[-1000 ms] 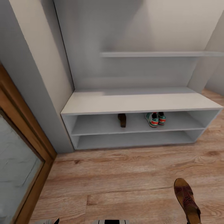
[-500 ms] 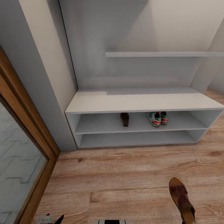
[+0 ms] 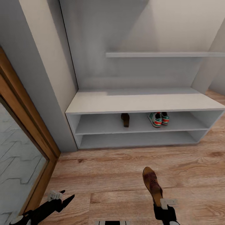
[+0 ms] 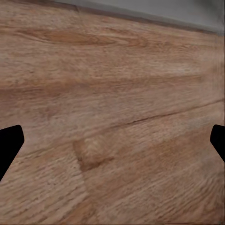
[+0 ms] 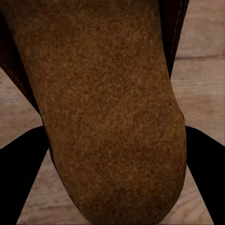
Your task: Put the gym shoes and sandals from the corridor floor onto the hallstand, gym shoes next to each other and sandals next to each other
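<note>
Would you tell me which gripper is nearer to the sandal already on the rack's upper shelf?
Right. The right gripper, holding the other sandal, is below the shelved sandal; the left gripper sits farther away, near the glass door.

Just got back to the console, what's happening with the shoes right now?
The right gripper is shut on a brown sandal, held above the wood floor in front of the hallstand. The other sandal and both gym shoes sit on its upper open shelf. The left gripper hangs open and empty over the floor.
</note>
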You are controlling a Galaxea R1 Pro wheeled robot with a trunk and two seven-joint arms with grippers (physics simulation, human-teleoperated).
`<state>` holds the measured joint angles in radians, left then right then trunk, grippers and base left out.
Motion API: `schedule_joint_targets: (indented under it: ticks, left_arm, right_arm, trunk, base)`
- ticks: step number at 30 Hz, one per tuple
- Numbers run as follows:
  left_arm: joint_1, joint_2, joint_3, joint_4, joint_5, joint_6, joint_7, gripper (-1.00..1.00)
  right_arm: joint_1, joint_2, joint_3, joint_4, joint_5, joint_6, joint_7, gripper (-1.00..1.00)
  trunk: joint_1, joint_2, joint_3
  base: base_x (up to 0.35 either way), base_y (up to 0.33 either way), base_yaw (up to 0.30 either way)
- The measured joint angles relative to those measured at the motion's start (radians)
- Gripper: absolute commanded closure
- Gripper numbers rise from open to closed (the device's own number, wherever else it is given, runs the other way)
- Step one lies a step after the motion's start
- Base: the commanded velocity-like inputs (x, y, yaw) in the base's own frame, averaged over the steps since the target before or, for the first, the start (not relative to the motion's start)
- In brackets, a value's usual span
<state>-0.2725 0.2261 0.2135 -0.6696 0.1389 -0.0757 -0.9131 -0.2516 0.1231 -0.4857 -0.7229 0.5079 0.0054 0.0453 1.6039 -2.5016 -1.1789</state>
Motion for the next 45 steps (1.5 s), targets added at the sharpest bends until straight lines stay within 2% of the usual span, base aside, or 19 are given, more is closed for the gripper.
schedule_joint_targets:
  ticks: [3,4,8,9,10,13,17,18,20,24,26,28,29,32,34,39,45]
  left_arm:
    - [-0.020,0.000,-0.021,-0.003,-0.033,0.019,-0.012,-1.00]
    - [-0.037,0.000,-0.035,-0.004,-0.062,0.027,-0.017,-1.00]
    - [-0.075,0.001,-0.054,-0.004,-0.127,0.043,-0.023,-1.00]
    - [-0.090,0.001,-0.059,-0.003,-0.151,0.058,-0.026,-1.00]
    - [-0.096,0.001,-0.060,-0.003,-0.162,0.067,-0.028,-1.00]
    - [-0.106,0.003,-0.061,-0.003,-0.179,0.092,-0.040,-1.00]
    - [-0.111,0.004,-0.060,-0.003,-0.191,0.113,-0.089,-1.00]
    - [-0.112,0.004,-0.059,-0.002,-0.194,0.116,-0.117,-1.00]
    - [-0.112,0.005,-0.056,-0.003,-0.197,0.119,-0.166,-1.00]
    - [-0.113,0.005,-0.052,-0.003,-0.196,0.120,-0.203,-1.00]
    - [-0.116,0.005,-0.052,-0.003,-0.197,0.120,-0.216,-1.00]
    - [-0.119,0.005,-0.052,-0.003,-0.199,0.121,-0.223,-1.00]
    - [-0.120,0.014,-0.054,-0.003,-0.202,0.121,-0.259,-1.00]
    - [-0.114,0.017,-0.055,-0.003,-0.202,0.120,-0.284,-1.00]
    - [-0.105,0.009,-0.066,-0.002,-0.200,0.119,-0.300,-1.00]
    - [-0.107,-0.011,-0.090,-0.003,-0.200,0.118,-0.302,-1.00]
    - [-0.107,-0.017,-0.097,-0.003,-0.197,0.118,-0.304,-1.00]
  right_arm:
    - [-0.049,0.017,0.019,0.002,0.000,0.090,-0.005,1.00]
    - [-0.078,0.025,0.033,0.003,-0.002,0.141,-0.007,1.00]
    - [-0.146,0.047,0.056,0.004,-0.002,0.217,-0.010,1.00]
    - [-0.182,0.050,0.064,0.007,-0.002,0.241,-0.010,1.00]
    - [-0.202,0.050,0.067,0.008,0.000,0.250,-0.011,1.00]
    - [-0.258,0.050,0.073,0.028,0.000,0.268,-0.011,1.00]
    - [-0.350,0.050,0.078,0.105,0.002,0.282,-0.016,1.00]
    - [-0.391,0.050,0.079,0.142,0.001,0.285,-0.027,1.00]
    - [-0.474,0.050,0.079,0.214,0.004,0.288,-0.074,1.00]
    - [-0.588,0.050,0.079,0.310,0.002,0.288,-0.184,1.00]
    - [-0.645,0.050,0.078,0.332,0.001,0.288,-0.212,1.00]
    - [-0.660,0.050,0.078,0.335,-0.002,0.287,-0.215,1.00]
    - [-0.668,0.050,0.076,0.337,-0.029,0.285,-0.214,1.00]
    - [-0.670,0.050,0.075,0.339,-0.062,0.284,-0.213,1.00]
    - [-0.671,0.051,0.075,0.376,-0.085,0.283,-0.212,1.00]
    - [-0.671,0.051,0.076,0.401,-0.081,0.284,-0.211,1.00]
    - [-0.671,0.051,0.076,0.413,-0.081,0.284,-0.213,1.00]
  trunk:
    - [0.000,0.000,0.000]
    - [0.000,0.000,0.000]
    - [0.000,0.000,0.000]
    - [0.000,0.000,0.000]
    - [0.000,0.000,0.000]
    - [0.000,0.000,0.000]
    - [0.000,0.000,0.000]
    - [0.000,0.000,0.000]
    - [0.000,0.000,0.000]
    - [0.000,0.000,0.000]
    - [0.000,0.000,0.000]
    - [0.000,0.000,0.000]
    - [0.000,0.000,0.000]
    - [0.000,0.000,0.000]
    - [0.000,0.000,0.000]
    - [0.000,0.000,0.000]
    - [0.000,0.000,-0.001]
  base:
    - [0.000,0.000,0.000]
    - [0.000,0.000,0.000]
    - [0.000,0.000,0.000]
    - [0.000,0.000,0.000]
    - [0.000,0.000,0.000]
    - [0.000,0.000,0.000]
    - [0.000,0.000,0.000]
    - [0.000,0.000,0.000]
    - [0.000,0.000,0.000]
    - [0.000,0.000,0.000]
    - [0.000,0.000,0.000]
    - [0.000,0.000,0.000]
    - [0.000,0.000,0.000]
    - [0.000,0.000,0.000]
    - [0.000,0.000,0.000]
    - [0.000,0.000,0.000]
    - [0.000,0.000,0.029]
